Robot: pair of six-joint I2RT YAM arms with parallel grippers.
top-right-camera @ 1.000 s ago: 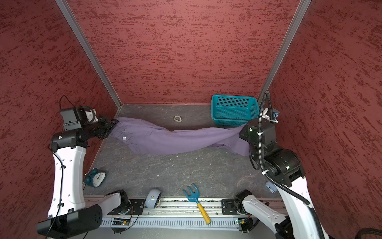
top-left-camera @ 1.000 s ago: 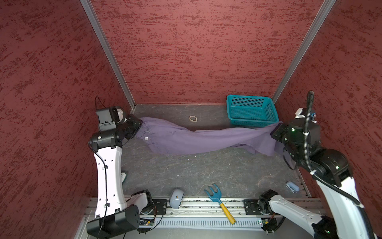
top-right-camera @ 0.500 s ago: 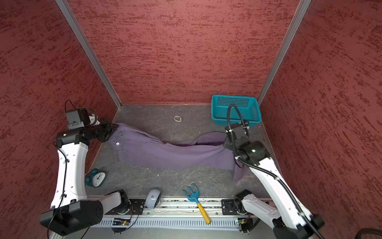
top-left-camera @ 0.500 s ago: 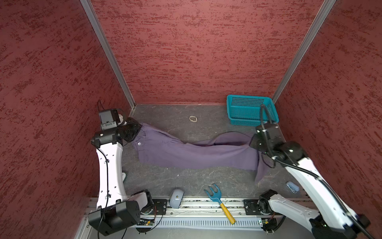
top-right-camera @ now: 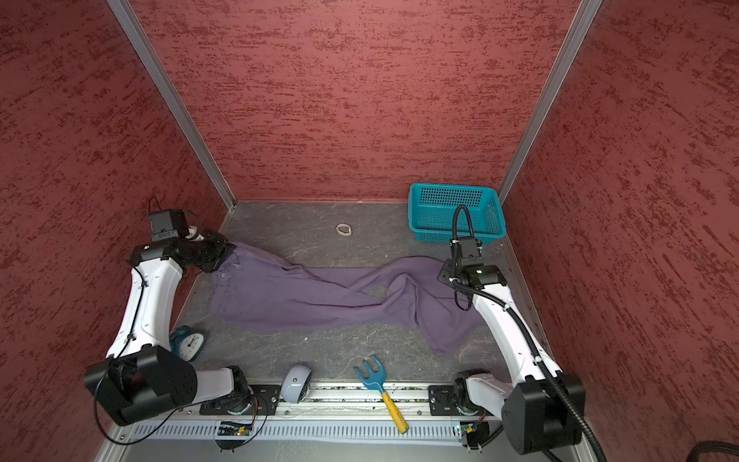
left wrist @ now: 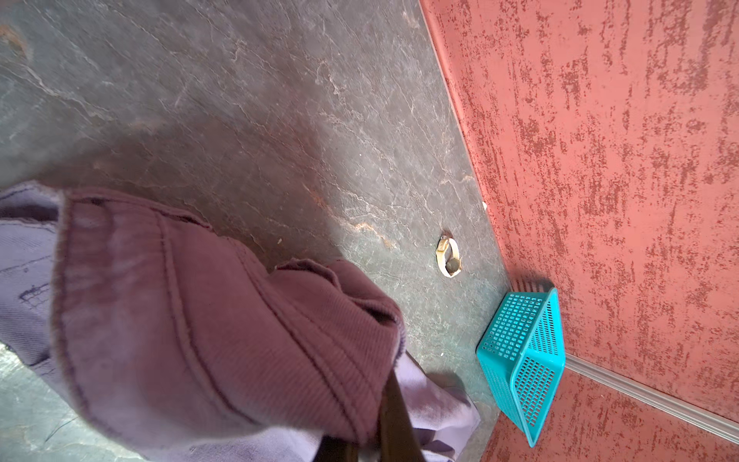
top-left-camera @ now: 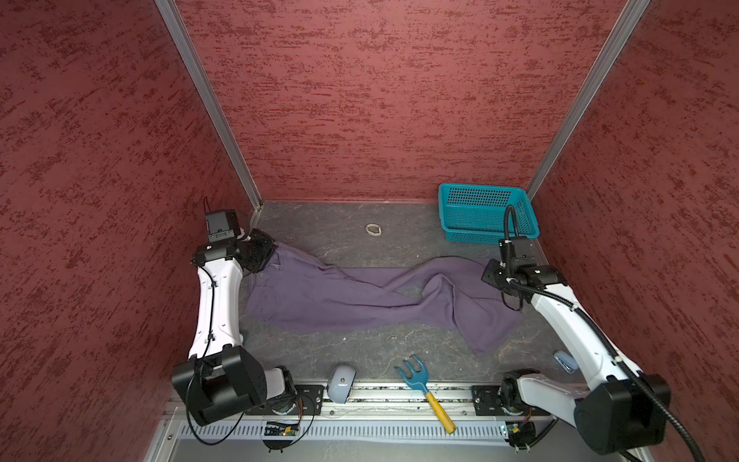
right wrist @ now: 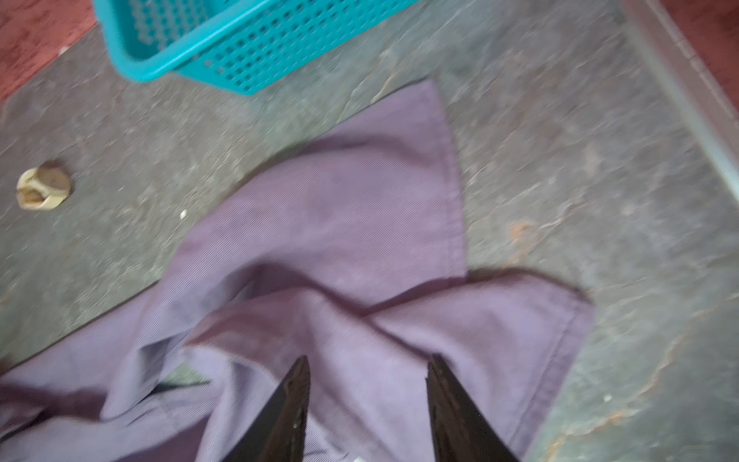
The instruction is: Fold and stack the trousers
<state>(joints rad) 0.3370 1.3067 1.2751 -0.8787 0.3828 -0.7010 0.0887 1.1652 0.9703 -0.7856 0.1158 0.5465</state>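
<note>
In both top views the trousers (top-left-camera: pixel 320 296) (top-right-camera: pixel 280 300) lie spread across the middle of the grey tabletop (top-left-camera: pixel 320 228). The waist is to the left and the legs run right, creased where they cross. One leg end lies near the right wall, and the other trails toward the front edge. The left pincer (top-left-camera: pixel 266 250) sits at the waist's far corner, together on the cloth, with that corner raised a little. The right pincer (top-left-camera: pixel 490 276) is at the leg end on the right; from here I cannot tell how its jaws stand. A teal basket (top-left-camera: pixel 486 212) stands in the far right corner, apart from the trousers. A small pale band (top-left-camera: pixel 374 230) lies near the back wall. At the front edge are a grey mouse (top-left-camera: pixel 340 384) and a blue rake (top-left-camera: pixel 414 368) with a yellow handle. In a top view a teal clock (top-right-camera: pixel 188 342) lies beside the left arm.

Left wrist view: the waistband of the trousers (left wrist: pixel 200 320) bunches up close, and the left pincer's dark fingers (left wrist: pixel 394 416) are clamped on it. Beyond lie bare tabletop, the band (left wrist: pixel 450 260) and the basket (left wrist: pixel 520 360) against the wall.

Right wrist view, somewhat blurred: the right pincer (right wrist: pixel 368 360) has its jaws apart with nothing between them. Below it two hemmed leg ends of the trousers (right wrist: pixel 340 220) lie on the tabletop, one lapping over the other. The basket (right wrist: pixel 240 52) stands beyond the hems, not touching them.
</note>
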